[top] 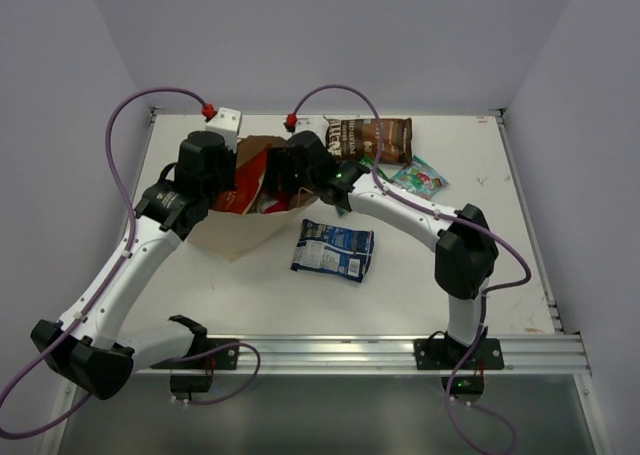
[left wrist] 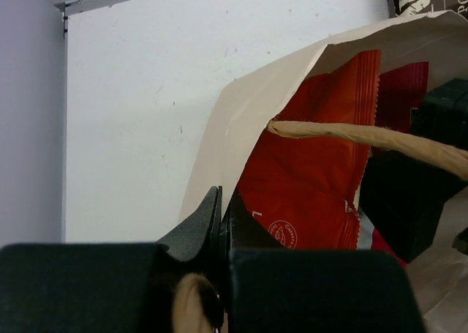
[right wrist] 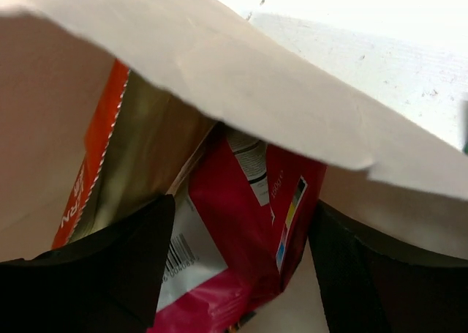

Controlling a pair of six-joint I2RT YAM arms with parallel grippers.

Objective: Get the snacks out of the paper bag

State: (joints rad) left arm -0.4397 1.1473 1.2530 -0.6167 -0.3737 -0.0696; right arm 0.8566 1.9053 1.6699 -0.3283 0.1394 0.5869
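The cream paper bag [top: 238, 227] stands upright, its mouth facing up. My left gripper [left wrist: 223, 217] is shut on the bag's rim [left wrist: 219, 146] and holds the mouth open. An orange-red packet [left wrist: 314, 165] stands inside, behind the string handle [left wrist: 365, 137]. My right gripper [right wrist: 241, 274] is inside the bag and open, with one finger on each side of a pink-and-white packet [right wrist: 234, 230]. The orange-red packet [right wrist: 99, 143] is to its left. The dark brown packet [top: 372, 138], teal-green packet [top: 422, 179] and blue-and-white packet [top: 333, 248] lie on the table.
The white table [top: 411, 260] has walls at the back and on both sides. The brown and teal packets lie just behind my right arm [top: 400, 207]. The blue-and-white packet lies to the right of the bag.
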